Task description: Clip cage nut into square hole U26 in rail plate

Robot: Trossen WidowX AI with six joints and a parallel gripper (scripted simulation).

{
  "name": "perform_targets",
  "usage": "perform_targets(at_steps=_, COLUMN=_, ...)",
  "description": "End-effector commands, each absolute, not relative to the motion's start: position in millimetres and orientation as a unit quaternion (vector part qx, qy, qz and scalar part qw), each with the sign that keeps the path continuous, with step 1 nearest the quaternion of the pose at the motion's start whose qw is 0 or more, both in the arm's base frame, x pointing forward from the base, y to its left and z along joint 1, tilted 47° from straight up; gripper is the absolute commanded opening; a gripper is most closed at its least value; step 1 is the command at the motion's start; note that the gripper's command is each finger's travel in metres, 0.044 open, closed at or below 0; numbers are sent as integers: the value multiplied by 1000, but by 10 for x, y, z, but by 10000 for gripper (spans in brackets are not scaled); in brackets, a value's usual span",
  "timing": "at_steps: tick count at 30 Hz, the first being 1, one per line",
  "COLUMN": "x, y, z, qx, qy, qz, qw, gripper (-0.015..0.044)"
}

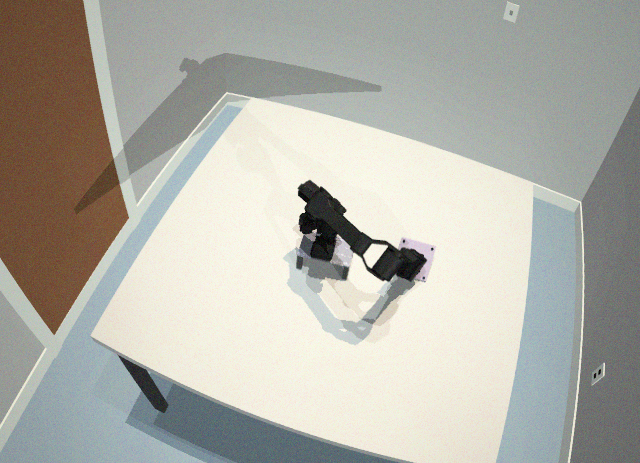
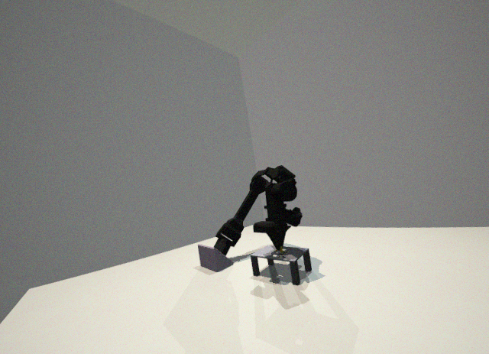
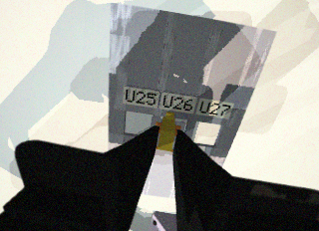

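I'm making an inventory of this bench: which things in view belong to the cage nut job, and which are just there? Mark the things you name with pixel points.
Part of the job:
- yellow cage nut with orange sides (image 3: 166,136), between the black jaws
- grey rectangular rail plate on dark legs (image 2: 262,252) (image 3: 224,52), with its U26 hole

Just there:
- small white wall plate (image 1: 513,6)
- brown door-like wall panel (image 1: 46,138)

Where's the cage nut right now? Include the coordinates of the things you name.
In the wrist view, the yellow cage nut (image 3: 166,135) is between the gripper's fingers, just below the U26 label (image 3: 177,103).
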State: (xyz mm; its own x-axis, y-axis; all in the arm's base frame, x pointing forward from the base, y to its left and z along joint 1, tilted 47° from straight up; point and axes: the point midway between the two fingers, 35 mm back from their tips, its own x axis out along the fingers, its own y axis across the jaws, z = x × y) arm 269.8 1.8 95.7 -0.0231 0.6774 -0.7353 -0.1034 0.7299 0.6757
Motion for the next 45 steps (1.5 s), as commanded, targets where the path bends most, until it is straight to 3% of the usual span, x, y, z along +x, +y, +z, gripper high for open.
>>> perform_targets(at_steps=1, x=2702, y=23, z=945, qx=225, qy=652, qz=298, qw=660, gripper=37)
perform_targets(at_steps=45, x=2710, y=-18, z=897, qx=240, qy=646, qz=314, qw=653, gripper=37)
